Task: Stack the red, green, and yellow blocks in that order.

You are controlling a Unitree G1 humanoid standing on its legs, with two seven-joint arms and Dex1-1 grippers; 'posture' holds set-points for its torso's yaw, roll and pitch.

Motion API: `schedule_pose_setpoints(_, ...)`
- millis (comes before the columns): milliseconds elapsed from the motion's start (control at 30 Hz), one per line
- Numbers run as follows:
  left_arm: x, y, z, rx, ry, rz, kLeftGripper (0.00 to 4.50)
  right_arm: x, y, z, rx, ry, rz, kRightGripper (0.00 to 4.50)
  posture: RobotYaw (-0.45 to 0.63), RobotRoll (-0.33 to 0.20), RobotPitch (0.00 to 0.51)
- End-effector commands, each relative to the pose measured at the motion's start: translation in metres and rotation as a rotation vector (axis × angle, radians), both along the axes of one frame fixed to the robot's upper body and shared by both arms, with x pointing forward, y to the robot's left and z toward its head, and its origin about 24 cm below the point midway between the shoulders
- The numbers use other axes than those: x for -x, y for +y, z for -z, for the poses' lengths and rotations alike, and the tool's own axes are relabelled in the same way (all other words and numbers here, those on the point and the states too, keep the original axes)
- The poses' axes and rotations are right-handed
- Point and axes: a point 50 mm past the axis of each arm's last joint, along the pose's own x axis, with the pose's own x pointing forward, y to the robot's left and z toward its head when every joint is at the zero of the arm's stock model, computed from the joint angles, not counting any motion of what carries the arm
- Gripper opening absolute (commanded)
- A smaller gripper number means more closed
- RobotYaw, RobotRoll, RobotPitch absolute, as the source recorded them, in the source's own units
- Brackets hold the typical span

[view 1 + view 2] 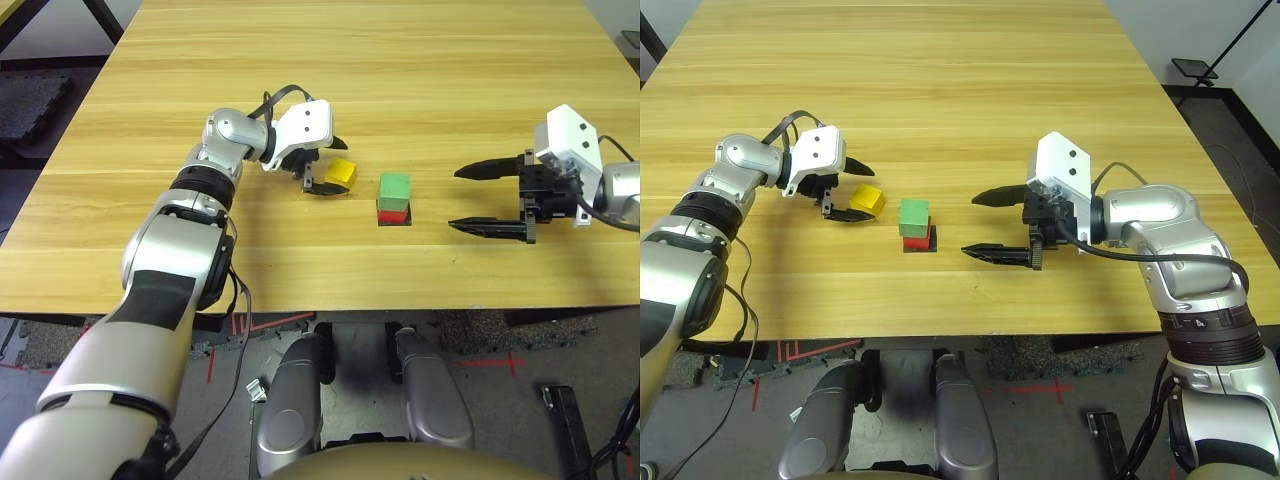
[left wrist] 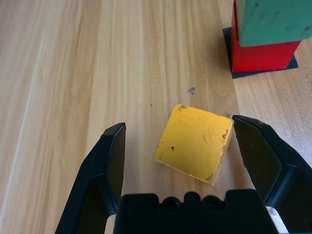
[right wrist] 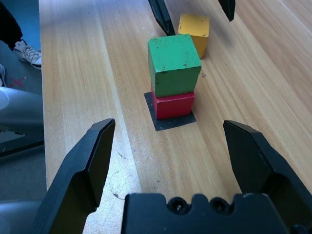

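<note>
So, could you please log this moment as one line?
stack: green block on red block | yellow block: on table, between open left claw fingers | right claw: open, empty

Red block [image 3: 173,105]: small matte cube, flat on the black square patch [image 3: 171,122], bottom of the stack.
Green block [image 1: 394,187]: same size, sits squarely on the red block, slightly twisted against it.
Yellow block [image 2: 194,142]: scuffed cube, flat on the table, turned at an angle, near the stack on its left.
</note>
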Motion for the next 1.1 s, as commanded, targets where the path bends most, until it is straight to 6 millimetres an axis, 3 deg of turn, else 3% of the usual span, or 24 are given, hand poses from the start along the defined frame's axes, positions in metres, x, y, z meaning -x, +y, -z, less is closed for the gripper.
schedule_pose_setpoints(33, 0.000, 0.000, 0.001, -0.008, 0.014, 0.006, 3.51, 0.000, 0.000, 0.002, 0.005, -0.003, 0.001, 4.50, 0.11, 0.059, 0.242)
schedule_pose_setpoints(367, 0.002, 0.003, 0.003, -0.024, 0.029, 0.017, 0.06, -0.001, 0.002, 0.002, 0.004, -0.013, -0.002, 4.50, 0.11, 0.059, 0.224)
schedule_pose_setpoints(667, 0.002, 0.007, 0.001, -0.013, 0.030, 0.010, 0.02, -0.003, 0.003, 0.005, 0.011, -0.018, -0.012, 4.50, 0.12, 0.061, 0.214)
schedule_pose_setpoints(800, 0.002, 0.005, -0.014, 0.119, 0.049, 0.038, 0.91, -0.004, 0.004, 0.007, 0.010, -0.015, -0.014, 4.50, 0.12, 0.063, 0.213)
schedule_pose_setpoints(1100, -0.002, 0.006, -0.066, 0.437, 0.041, 0.023, 3.87, -0.011, 0.001, 0.009, 0.012, -0.015, -0.006, 4.50, 0.14, 0.069, 0.205)
